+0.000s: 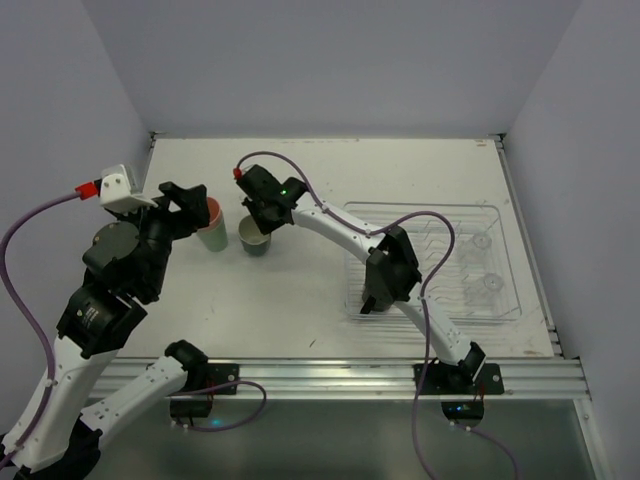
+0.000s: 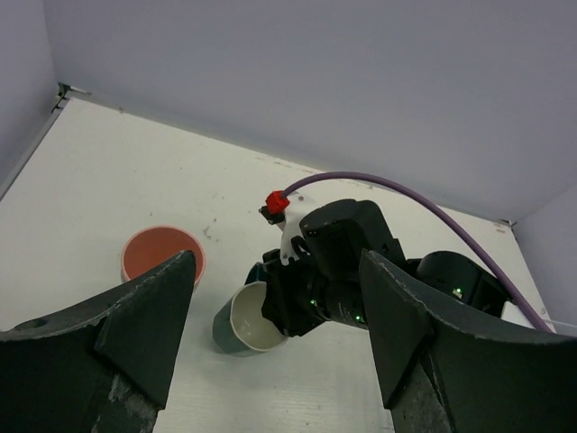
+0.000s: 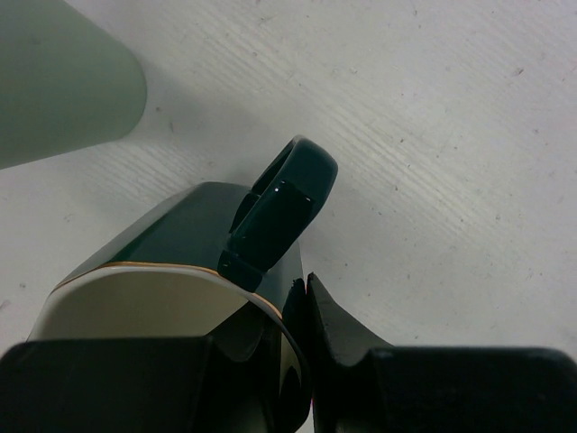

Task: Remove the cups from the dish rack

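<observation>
While the right hand [image 3: 299, 311] is clamped on the rim of the dark teal mug [image 3: 171, 239] beside its handle, well left of the rack [image 1: 503, 225], the left hand [image 1: 192, 208] hangs open. The mug looks stiff, glazed and probably slippery, so a rim pinch suits it.

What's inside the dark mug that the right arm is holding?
The mug shows a bare cream lining. One finger of the right gripper sits inside its rim, and the gripper hides the bottom, so I cannot rule out something there.
</observation>
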